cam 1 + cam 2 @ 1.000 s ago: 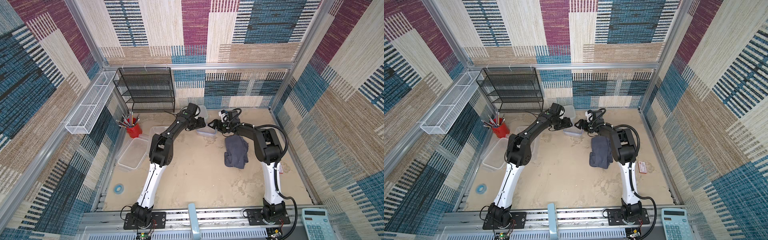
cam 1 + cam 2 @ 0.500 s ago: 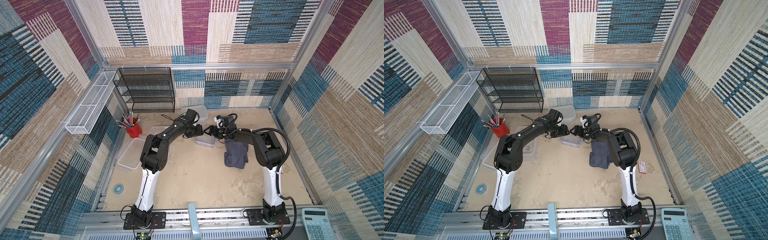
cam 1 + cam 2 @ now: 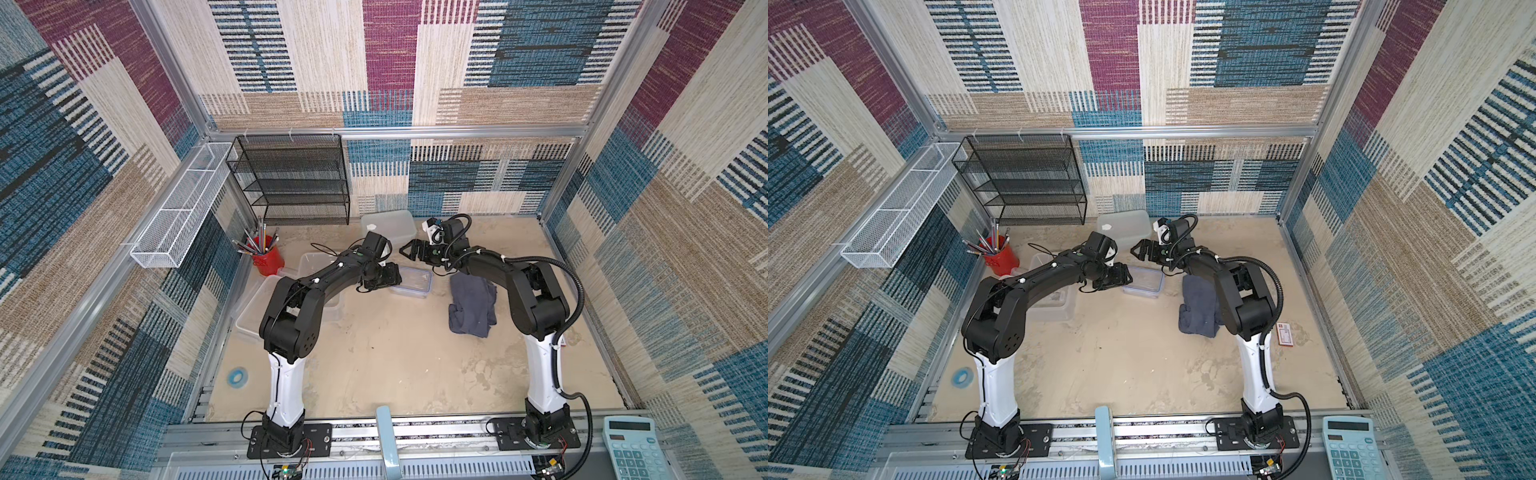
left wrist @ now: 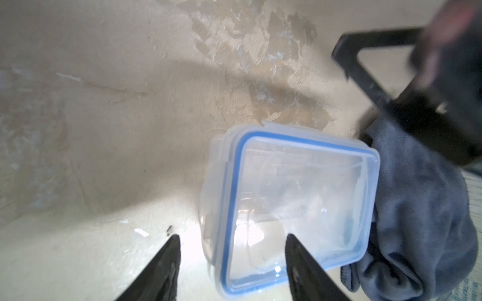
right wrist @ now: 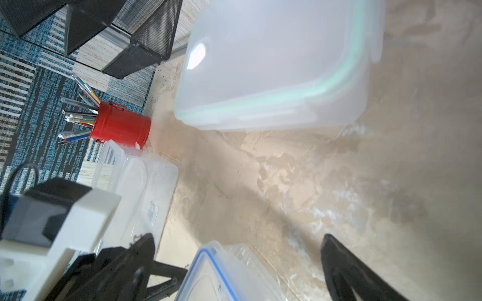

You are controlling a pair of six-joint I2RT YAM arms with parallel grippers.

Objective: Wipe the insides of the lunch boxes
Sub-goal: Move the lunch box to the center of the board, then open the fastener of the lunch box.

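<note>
The small blue-rimmed lunch box (image 3: 411,282) (image 3: 1145,283) (image 4: 294,198) lies flat on the table mid-back. My left gripper (image 3: 392,277) (image 4: 230,242) is open at its left end. One finger stands clear of the wall and the other lies over the top. My right gripper (image 3: 411,252) (image 5: 237,242) hovers wide open just behind the box, holding nothing. A green-rimmed lidded lunch box (image 3: 388,226) (image 5: 273,65) stands at the back. Two open tubs (image 3: 257,307) (image 5: 146,187) sit on the left, partly under my left arm. The grey-blue cloth (image 3: 471,305) (image 4: 417,208) lies crumpled right of the small box.
A red cup of pencils (image 3: 268,257) stands beside the open tubs. Behind them is a black mesh rack (image 3: 291,183), with a white wire basket (image 3: 178,208) on the left wall. Near the front left lies a blue tape roll (image 3: 237,377). A small red card (image 3: 1285,333) sits right of my right arm.
The small box has come forward from the back of the table, with my left gripper moving along beside it. My right gripper's jaws have spread wider and now stand behind the box.
</note>
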